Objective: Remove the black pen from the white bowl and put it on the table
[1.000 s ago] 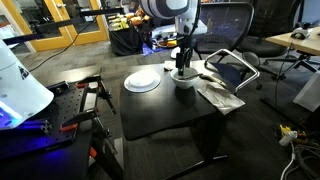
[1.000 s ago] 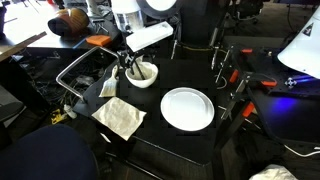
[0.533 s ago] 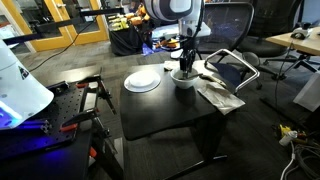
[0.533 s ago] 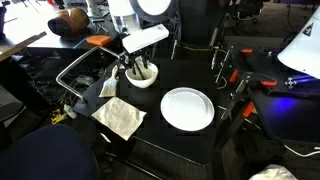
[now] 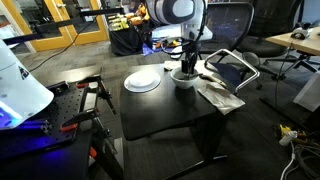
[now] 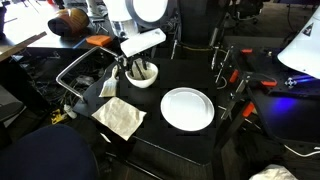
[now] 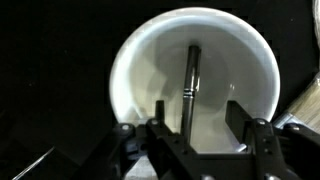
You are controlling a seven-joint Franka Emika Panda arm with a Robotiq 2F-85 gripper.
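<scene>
One black pen (image 7: 189, 85), one white bowl (image 7: 138, 72), one white plate (image 6: 187, 108), one crumpled cloth (image 6: 120, 117), one black table (image 5: 165, 112).

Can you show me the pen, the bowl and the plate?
black pen (image 7: 188, 85), wrist view, middle of its shaft.
white bowl (image 7: 245, 75), wrist view, inner wall.
white plate (image 6: 187, 108), in an exterior view, bare middle.

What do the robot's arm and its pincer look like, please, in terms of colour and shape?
The arm is glossy white, built from rounded, cylindrical housings, and turns dark toward the wrist. The pincer is black, with two flat, blocky fingers on dark linkages. No markings can be made out at this picture size, but a black cable loops along the arm.
</scene>
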